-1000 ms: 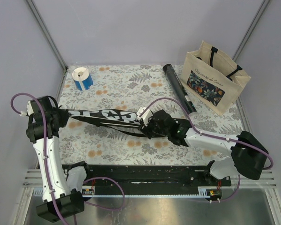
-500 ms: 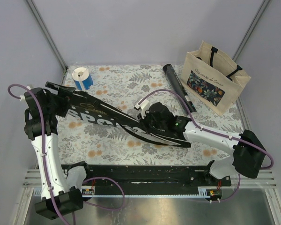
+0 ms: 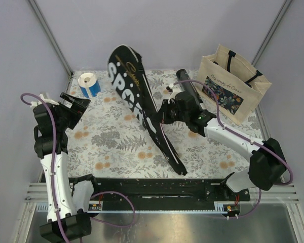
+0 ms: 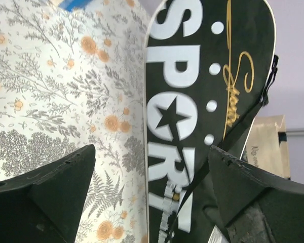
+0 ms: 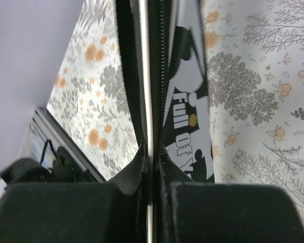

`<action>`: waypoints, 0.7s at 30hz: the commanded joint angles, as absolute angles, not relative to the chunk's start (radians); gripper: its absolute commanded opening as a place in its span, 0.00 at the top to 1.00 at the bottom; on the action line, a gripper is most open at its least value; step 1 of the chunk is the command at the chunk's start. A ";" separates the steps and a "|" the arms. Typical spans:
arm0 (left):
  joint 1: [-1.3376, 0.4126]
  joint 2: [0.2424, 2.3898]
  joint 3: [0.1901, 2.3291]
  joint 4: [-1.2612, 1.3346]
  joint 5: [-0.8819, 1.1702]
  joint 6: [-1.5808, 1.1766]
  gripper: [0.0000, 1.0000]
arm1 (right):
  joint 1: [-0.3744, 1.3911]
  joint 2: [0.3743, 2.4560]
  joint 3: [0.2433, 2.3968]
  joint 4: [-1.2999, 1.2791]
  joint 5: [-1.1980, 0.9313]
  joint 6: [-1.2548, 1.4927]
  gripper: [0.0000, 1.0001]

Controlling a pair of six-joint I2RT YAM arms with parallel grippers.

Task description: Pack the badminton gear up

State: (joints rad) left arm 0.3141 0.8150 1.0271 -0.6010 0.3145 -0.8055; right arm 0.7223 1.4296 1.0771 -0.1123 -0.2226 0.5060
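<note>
The black racket-shaped case lettered SPORT (image 3: 134, 96) is raised off the table. Its head points up toward the back wall and its narrow end touches down near the front rail. My right gripper (image 3: 162, 117) is shut on the case's zipped edge (image 5: 153, 101) about halfway along. My left gripper (image 3: 81, 104) hangs open at the left, apart from the case, and its wrist view looks across at the SPORT lettering (image 4: 172, 116) between the spread fingers (image 4: 66, 172). The long black tube (image 3: 183, 76) lies at the back right, partly hidden behind the right arm.
A beige tote bag with a floral panel (image 3: 233, 83) stands at the back right corner. At the back left stands a blue-and-white tape roll (image 3: 88, 84). The table wears a floral cloth (image 3: 106, 147), and a black rail (image 3: 157, 187) runs along the front.
The left gripper has let go of the case's head and opened. The right gripper has closed on the case and swung it from lying across the table to head-up toward the back.
</note>
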 commanded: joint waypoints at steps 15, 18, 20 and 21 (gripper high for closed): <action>0.130 0.675 0.700 -0.430 0.449 -0.542 0.04 | 0.537 1.734 1.193 0.020 -0.425 0.606 0.51; 0.075 0.646 0.675 -0.410 0.430 -0.512 0.02 | 0.529 1.683 1.210 -0.121 -0.355 0.534 0.25; 0.042 0.637 0.631 -0.365 0.483 -0.494 0.01 | 0.528 1.642 1.216 -0.210 -0.331 0.479 0.20; 0.035 0.638 0.614 -0.336 0.538 -0.498 0.01 | 0.529 1.619 1.215 -0.247 -0.316 0.438 0.17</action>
State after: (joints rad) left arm 0.0757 0.6540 0.6697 -0.4629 0.4301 -0.5571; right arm 0.5274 1.7481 1.1645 -0.1097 -0.3660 0.5694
